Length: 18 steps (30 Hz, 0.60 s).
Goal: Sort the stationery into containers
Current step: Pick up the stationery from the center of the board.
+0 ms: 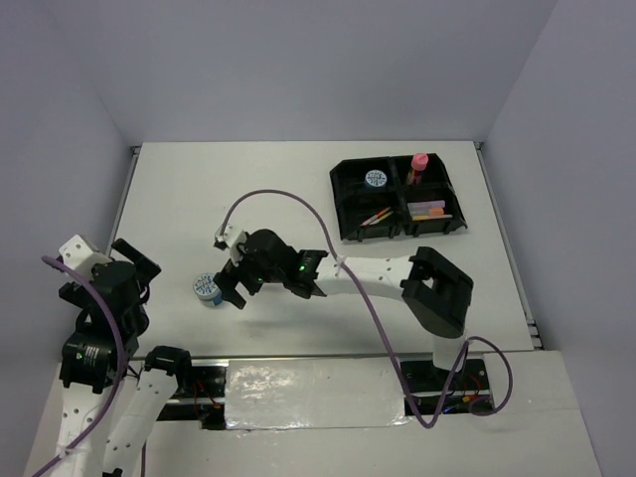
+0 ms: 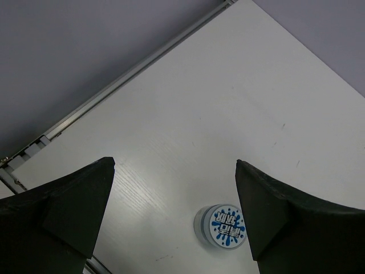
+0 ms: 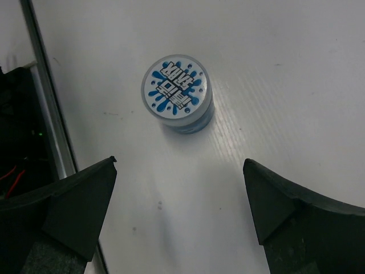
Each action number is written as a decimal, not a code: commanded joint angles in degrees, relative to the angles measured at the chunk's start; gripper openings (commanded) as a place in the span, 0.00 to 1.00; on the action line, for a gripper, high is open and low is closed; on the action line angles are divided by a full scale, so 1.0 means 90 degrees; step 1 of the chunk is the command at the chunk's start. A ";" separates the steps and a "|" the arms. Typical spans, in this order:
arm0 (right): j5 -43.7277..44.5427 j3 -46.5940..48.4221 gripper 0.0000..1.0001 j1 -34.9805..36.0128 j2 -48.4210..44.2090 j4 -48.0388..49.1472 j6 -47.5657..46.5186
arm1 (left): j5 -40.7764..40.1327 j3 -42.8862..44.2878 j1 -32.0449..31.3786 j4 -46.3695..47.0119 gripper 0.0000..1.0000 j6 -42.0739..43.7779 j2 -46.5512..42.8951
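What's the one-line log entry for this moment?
right fingers: open, by tub | left fingers: open, empty | tub: on table, ungripped | tray: second tub inside

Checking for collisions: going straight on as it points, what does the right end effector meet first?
Likely the blue-white tub, standing just ahead of the open right end effector; depth is unclear.

My right arm stretches leftward over the counter's near half, and the right end effector (image 3: 179,160) tilts down, jaws spread wide and empty. The left end effector (image 2: 175,161) hangs by the counter's near-left corner, jaws equally wide, gripping nothing.
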 commanded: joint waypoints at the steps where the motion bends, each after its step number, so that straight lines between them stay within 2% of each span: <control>1: 0.0086 0.0500 1.00 0.0055 0.0548 0.0821 -0.0415 | -0.0070 0.0094 0.0043 0.0200 0.99 -0.0007 -0.0187; 4: 0.0085 0.1357 1.00 0.0153 0.1153 0.0519 -0.0542 | 0.0233 -0.0013 0.0043 0.0463 0.99 0.0227 -0.0159; 8: 0.0358 0.1936 1.00 0.0251 0.1827 0.0274 -0.0728 | 0.0272 0.0016 0.0043 0.0454 0.99 0.0247 0.0037; 18: -0.0101 0.2406 1.00 0.0378 0.2531 0.0030 -0.0699 | 0.0595 -0.0052 0.0043 0.0659 0.99 0.0462 0.0028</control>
